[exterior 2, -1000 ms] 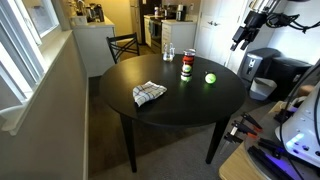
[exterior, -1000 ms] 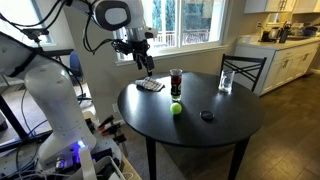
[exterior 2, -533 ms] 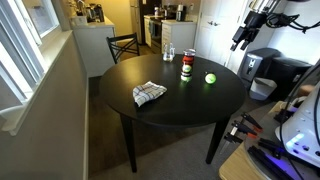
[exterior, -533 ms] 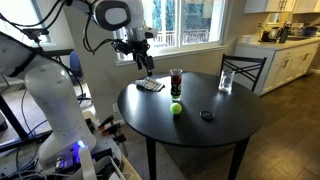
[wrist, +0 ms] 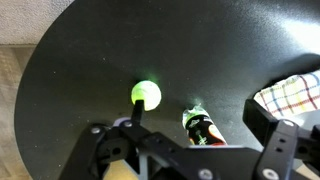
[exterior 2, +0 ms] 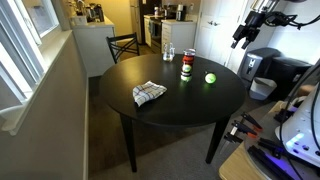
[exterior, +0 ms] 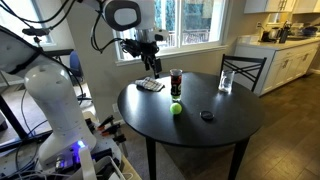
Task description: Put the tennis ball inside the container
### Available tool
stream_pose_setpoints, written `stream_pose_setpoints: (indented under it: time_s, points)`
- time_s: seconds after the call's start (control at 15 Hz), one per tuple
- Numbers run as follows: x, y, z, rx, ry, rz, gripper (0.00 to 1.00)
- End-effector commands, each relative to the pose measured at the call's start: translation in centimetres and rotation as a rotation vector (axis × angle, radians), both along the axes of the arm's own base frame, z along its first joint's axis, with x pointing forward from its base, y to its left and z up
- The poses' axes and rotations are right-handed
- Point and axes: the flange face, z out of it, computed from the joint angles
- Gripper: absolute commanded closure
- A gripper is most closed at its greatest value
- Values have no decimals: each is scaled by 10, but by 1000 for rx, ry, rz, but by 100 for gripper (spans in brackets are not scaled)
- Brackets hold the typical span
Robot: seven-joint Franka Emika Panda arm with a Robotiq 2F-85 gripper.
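Surface: round black table (exterior: 160, 122), seen in both exterior views (exterior 2: 170, 112); it fills most of my wrist view (wrist: 80, 60).
Arm: white arm (exterior: 125, 15) reaching in high over the surface's edge, wrist pointed downward.
Chair: dark wooden chair (exterior: 245, 68) pushed up to the far side of the surface (exterior 2: 122, 45).
Fingers: fingers (wrist: 270, 125) spread wide apart with nothing in their grip. I see only the surface and its items in the gap between them (the wrist view looks down from well above). In an exterior view they hang in the air above the cloth end of the surface (exterior: 150, 68).
Cloth: checked cloth (exterior: 150, 86), crumpled, lying flat near the rim (exterior 2: 149, 93); one corner shows at the edge of my wrist view (wrist: 295, 92).
Container: tall narrow clear container (exterior: 176, 83) with a red band, upright near the middle of the surface (exterior 2: 187, 65). I can see yellow-green tennis balls inside it.
Drinking glass: clear drinking glass (exterior: 226, 80), upright, on the chair side (exterior 2: 167, 53), well apart from the cloth.
Tennis ball: yellow-green tennis ball (exterior: 176, 108) lying on the bare surface near the container, outside it and not touching it (exterior 2: 210, 77). In my wrist view it sits just beside the container's base.
Disc: small flat black disc (exterior: 207, 115) lying on the surface, apart from the tennis ball.
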Motion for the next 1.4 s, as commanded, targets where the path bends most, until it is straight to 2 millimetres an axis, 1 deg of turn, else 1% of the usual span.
stream_pose_setpoints:
  time_s: [0.0,0.13,0.2,0.27,0.47,0.67,0.87,1.0,1.2,1.33]
  points:
    - [28,-43,-22,45,11,-48,0]
    - [41,-56,-41,52,14,-91,0]
    - [51,-61,-55,44,28,-125,0]
    - [59,-64,-65,41,38,-146,0]
    - [90,-67,-102,12,99,-187,0]
    - [117,-67,-125,-17,147,-196,0]
    - [141,-63,-137,-49,163,-204,0]
    - [153,-59,-143,-60,170,-207,0]
    - [164,-48,-153,-70,184,-202,0]
    - [168,-38,-160,-73,196,-201,0]
